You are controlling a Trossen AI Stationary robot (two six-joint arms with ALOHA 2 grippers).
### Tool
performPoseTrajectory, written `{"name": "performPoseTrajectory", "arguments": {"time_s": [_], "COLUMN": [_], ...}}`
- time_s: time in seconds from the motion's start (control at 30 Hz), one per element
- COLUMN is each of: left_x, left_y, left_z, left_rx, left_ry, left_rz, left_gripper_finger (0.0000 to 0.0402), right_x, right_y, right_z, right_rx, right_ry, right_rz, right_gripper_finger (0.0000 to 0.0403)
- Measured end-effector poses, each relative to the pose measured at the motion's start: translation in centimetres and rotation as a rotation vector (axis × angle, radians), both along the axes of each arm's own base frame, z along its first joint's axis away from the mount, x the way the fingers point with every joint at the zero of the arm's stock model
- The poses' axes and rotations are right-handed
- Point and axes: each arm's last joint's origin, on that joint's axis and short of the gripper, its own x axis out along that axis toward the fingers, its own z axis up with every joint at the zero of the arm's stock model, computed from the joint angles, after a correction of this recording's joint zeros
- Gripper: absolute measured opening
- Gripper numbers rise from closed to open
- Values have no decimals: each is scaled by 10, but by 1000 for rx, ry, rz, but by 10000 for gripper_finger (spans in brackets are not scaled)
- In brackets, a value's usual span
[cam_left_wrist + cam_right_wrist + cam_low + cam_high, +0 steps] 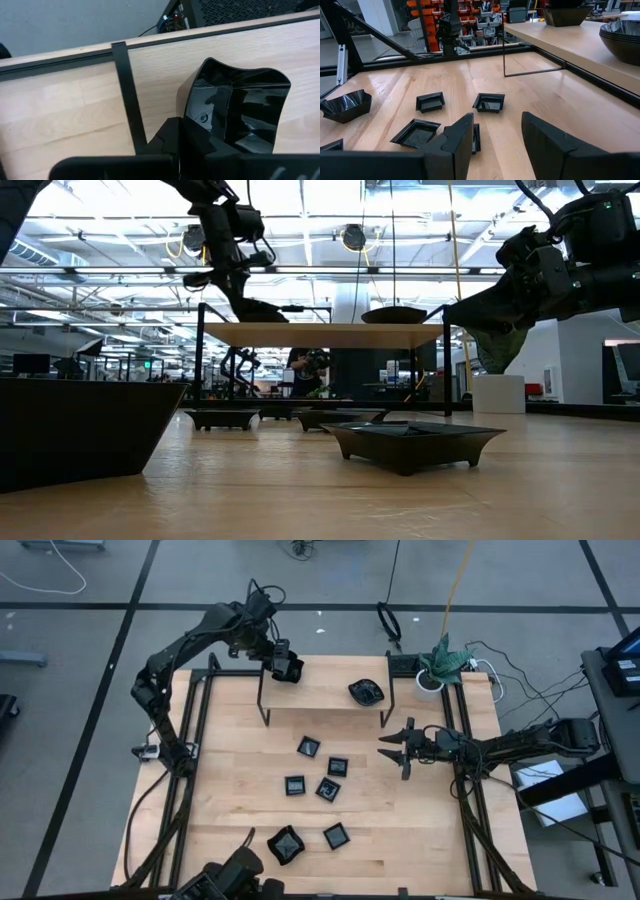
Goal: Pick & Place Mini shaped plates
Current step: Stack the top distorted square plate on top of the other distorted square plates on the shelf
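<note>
**Wooden table, raised shelf, black dishes**

On the wooden table (pixel 400 830) stands a raised shelf (pixel 325 690). The left gripper (pixel 287 667) is clamped on a large square plate (pixel 240 107) over the shelf's left end. The right gripper (pixel 392 748) hovers beside the shelf with its fingers apart and nothing between them. A stack of wavy-rimmed plates (pixel 367 692) sits on the shelf, and the small square plates (pixel 322 773) lie scattered mid-table.

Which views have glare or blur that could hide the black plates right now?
Low view: bright ceiling lights backlight everything, so the near plate and the dish at the left edge read as silhouettes. Left wrist view: the held plate shows glossy reflections. High view: even light, plates clear. Right wrist view: the right claw looms soft in the foreground.
</note>
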Motion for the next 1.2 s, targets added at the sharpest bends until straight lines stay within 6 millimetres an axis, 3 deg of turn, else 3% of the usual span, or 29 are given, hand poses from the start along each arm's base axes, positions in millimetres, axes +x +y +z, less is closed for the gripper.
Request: {"name": "performPoseTrajectory", "arguments": {"time_s": [1.2], "left_x": [23], "left_y": [-15], "left_z": [-1], "left_rx": [53], "left_ry": [10], "left_rz": [-34], "left_gripper_finger": [5], "right_x": [0], "right_y": [0], "right_z": [0], "right_rx": [12], "right_ry": [-2], "right_rz": [0], "right_gripper_finger": [157]}}
